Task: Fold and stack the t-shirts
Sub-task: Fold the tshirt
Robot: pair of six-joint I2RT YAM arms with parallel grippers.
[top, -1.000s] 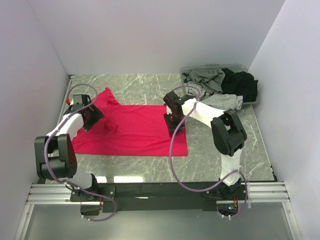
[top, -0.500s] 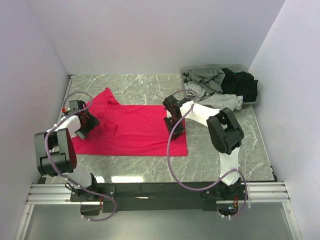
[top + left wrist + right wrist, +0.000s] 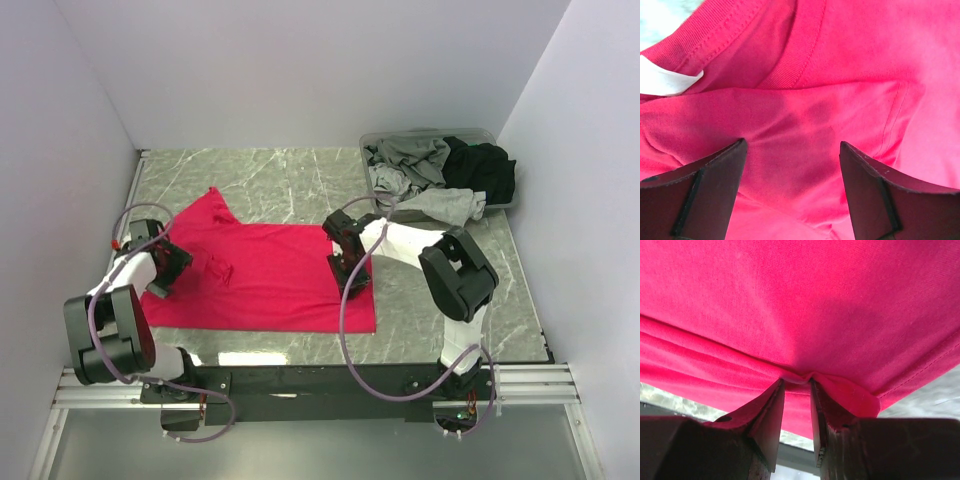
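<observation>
My right end effector (image 3: 796, 383) presses, part open, on red t-shirt (image 3: 270, 270), likely to lift for folding. My left end effector (image 3: 792, 146) spread over collar (image 3: 801, 50), gripping nothing.

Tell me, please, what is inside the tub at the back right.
The tub holds crumpled grey t-shirts and a black t-shirt, spilling over its front rim. They cover its floor, so anything underneath is hidden.

My left wrist feed cuts off the white neck label (image 3: 662, 82) of the bright pinkish-red cloth t-shirt (image 3: 850, 55) at its left edge; overhead, grey and black shirts (image 3: 415, 155) bury the grey plastic tub's (image 3: 420, 131) inside
</observation>
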